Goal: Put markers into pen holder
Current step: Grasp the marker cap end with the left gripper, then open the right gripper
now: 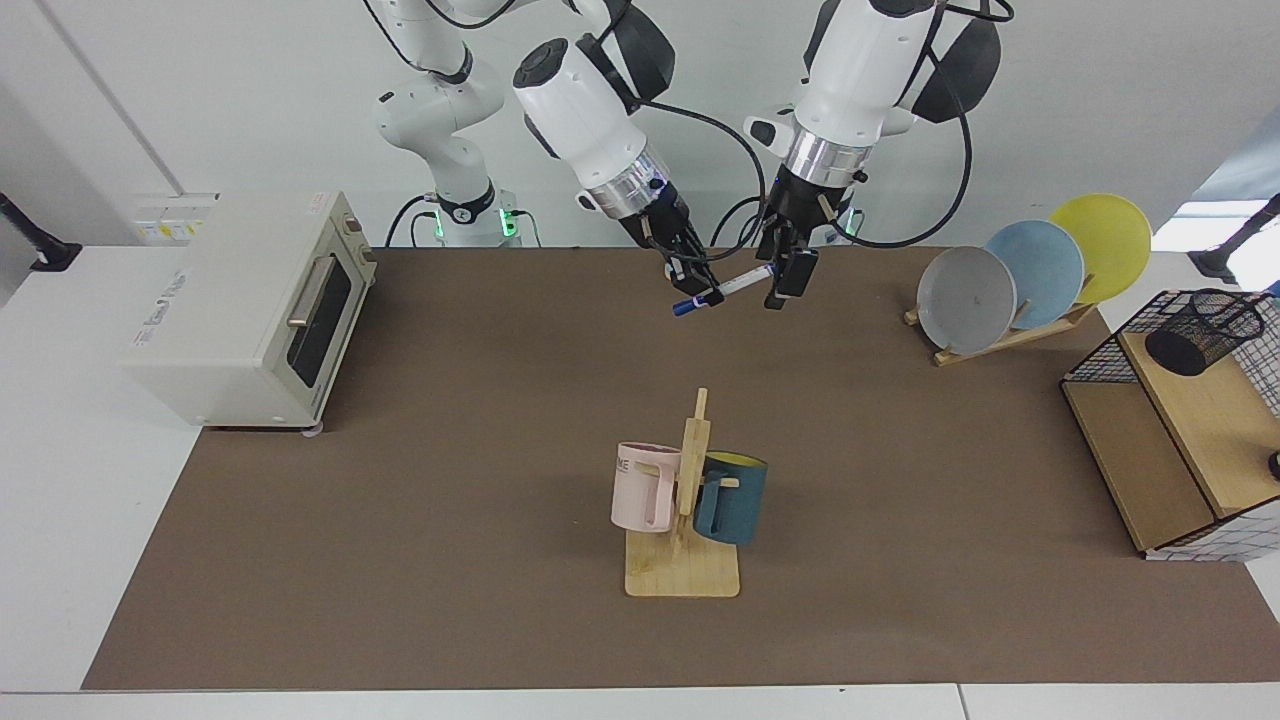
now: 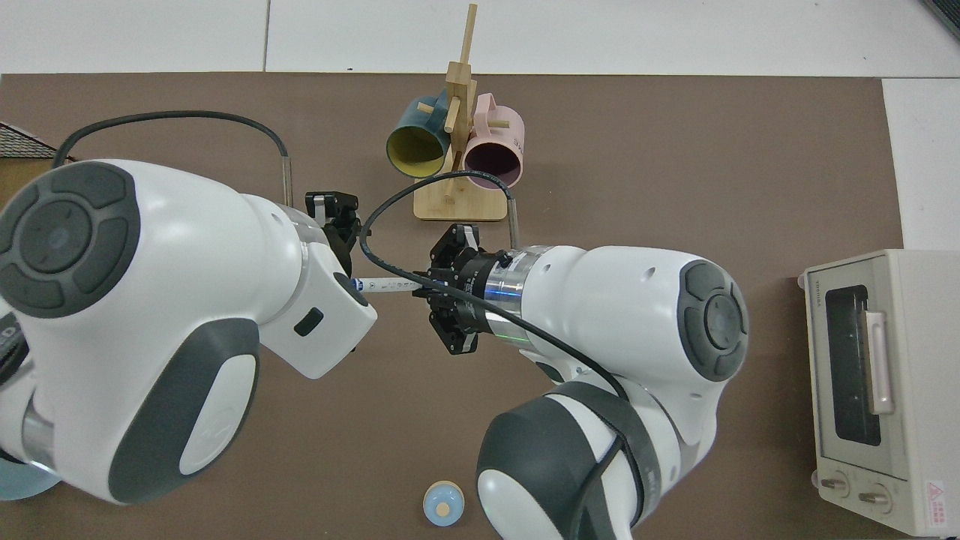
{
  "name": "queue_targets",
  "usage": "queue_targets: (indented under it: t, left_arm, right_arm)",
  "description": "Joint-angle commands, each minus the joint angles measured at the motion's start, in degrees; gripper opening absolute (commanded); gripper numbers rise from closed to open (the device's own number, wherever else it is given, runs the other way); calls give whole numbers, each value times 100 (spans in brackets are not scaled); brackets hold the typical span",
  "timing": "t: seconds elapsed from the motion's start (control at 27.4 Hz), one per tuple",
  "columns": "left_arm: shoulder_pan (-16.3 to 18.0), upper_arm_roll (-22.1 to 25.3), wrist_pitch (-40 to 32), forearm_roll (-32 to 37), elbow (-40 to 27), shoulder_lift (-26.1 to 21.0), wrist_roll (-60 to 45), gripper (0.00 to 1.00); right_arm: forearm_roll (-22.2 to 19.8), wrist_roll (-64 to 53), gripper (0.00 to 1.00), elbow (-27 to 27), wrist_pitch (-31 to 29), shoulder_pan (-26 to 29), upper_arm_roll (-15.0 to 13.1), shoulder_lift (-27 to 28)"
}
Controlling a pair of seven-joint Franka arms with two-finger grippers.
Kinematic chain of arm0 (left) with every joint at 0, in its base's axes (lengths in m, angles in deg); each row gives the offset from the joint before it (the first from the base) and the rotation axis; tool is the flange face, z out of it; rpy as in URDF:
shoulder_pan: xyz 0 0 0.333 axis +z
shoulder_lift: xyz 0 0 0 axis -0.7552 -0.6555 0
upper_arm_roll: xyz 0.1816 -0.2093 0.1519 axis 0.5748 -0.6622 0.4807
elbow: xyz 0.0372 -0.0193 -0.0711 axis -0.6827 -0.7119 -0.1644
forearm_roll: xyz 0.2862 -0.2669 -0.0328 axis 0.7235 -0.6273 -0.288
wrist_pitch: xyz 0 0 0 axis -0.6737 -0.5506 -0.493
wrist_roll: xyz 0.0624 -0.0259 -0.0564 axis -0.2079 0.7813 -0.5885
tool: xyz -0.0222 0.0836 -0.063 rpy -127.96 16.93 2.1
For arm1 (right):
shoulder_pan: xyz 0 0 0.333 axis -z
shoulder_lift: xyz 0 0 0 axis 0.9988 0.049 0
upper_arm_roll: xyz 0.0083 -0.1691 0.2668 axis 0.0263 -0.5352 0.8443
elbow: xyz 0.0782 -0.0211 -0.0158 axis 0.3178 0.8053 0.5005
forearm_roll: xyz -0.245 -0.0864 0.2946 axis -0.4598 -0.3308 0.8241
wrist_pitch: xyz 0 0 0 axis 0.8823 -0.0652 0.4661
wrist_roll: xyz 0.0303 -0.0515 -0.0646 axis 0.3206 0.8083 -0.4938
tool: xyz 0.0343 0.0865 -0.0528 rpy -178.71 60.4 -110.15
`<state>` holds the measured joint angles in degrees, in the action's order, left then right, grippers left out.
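The marker (image 1: 722,291), one slim white barrel with blue at both ends, hangs in the air over the far middle of the bench (image 1: 450,560), slanted, its lower blue end toward the toaster oven (image 1: 245,305) side and its upper end toward the plates. The right hand (image 1: 700,285) has its fingers closed on the barrel near that lower end, so it carries the marker clear of the brown mat. Just beside it, the left hand (image 1: 785,275) points down with the marker's upper tip at its fingers; from above, the tip (image 2: 358,284) disappears under that arm's wrist, and I cannot tell whether the fingers have closed on it or only stand around it. Going across the bench from one side: one cream toaster oven, then one wooden mug stand (image 1: 685,560) near the front with two mugs hung on it, one pink (image 1: 640,487) and one dark blue (image 1: 732,498). Further along stands one rack (image 1: 1010,338) with three plates on edge: grey, light blue, yellow. At the far end sits the wire-grid shelf (image 1: 1150,450), and on its upper board the single pen holder (image 1: 1200,330), standing upright, well apart from the marker. One small blue knob-like piece (image 2: 442,504) rests alone on the mat behind the arms.
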<state>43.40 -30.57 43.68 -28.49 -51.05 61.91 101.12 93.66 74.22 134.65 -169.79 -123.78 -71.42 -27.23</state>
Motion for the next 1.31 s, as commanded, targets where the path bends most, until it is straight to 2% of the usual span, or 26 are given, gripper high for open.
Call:
queue_targets:
  t: [0.0,0.18,0.33,0.4,0.73,0.77,0.8,0.88,1.06,1.28]
  left_arm:
    - [-42,-1,-99,-96,-63,59,-160,86]
    - [-51,-80,-81,-96,-46,50,-169,35]
    - [-87,-142,-116,-96,16,42,-484,17]
    - [-78,-212,-125,-87,33,50,-643,0]
    - [-25,-221,-187,-70,-11,68,-661,0]
    - [-25,-213,-230,-61,-19,68,-661,0]
    - [-16,-195,-283,-44,-19,77,-661,0]
    - [-7,-160,-354,-8,-19,77,-661,0]
    - [28,156,-591,175,-63,94,-635,0]
    - [28,560,-688,773,-90,94,-600,0]
  right_arm:
    - [-81,-140,0,116,101,38,-13,-131]
    - [-81,-140,0,116,101,65,-13,-131]
    - [-81,-140,0,116,110,65,-13,-131]
    - [-81,-140,0,116,119,65,-13,-131]
    - [-89,-228,0,116,207,91,-30,-131]
    - [-98,-228,27,116,242,91,-39,-139]
    - [-98,-211,99,116,303,100,-65,-131]
    - [-238,-367,100,107,487,126,-109,-148]
    - [-932,-1325,100,89,1111,433,-92,-262]
    - [-1697,-3423,100,89,2033,1004,-92,-420]
